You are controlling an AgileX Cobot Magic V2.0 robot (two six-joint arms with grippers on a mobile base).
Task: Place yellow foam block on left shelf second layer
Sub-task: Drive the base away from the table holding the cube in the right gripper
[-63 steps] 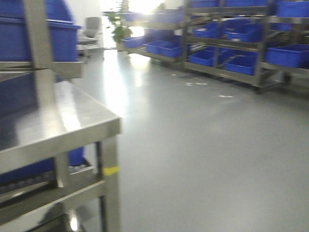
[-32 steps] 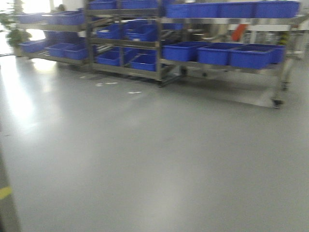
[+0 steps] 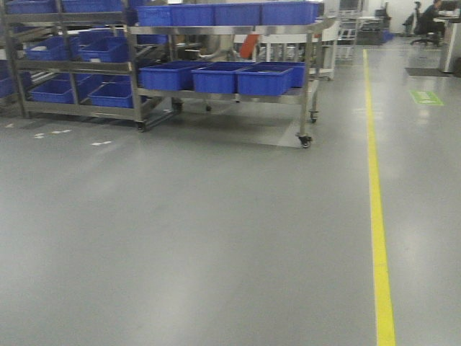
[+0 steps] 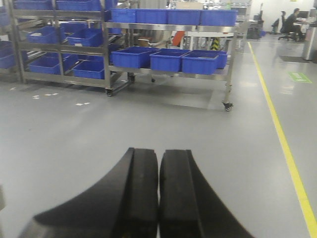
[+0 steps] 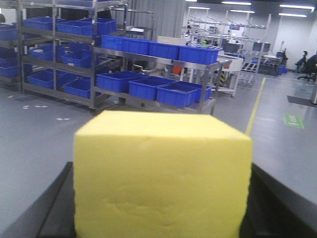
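Racks [image 3: 216,30] sliding leftward as base is turning | right jaws clamping yellow foam block [image 5: 163,168] | left jaws pressing together, empty | keeping grip steady, left shelf not showing

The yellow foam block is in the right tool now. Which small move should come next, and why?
Probably drive the base toward the shelves with the right tool shut on the yellow foam block. The shelves stand far off across open grey floor, beyond arm reach, so reaching out seems premature. Which one is the target I cannot tell.
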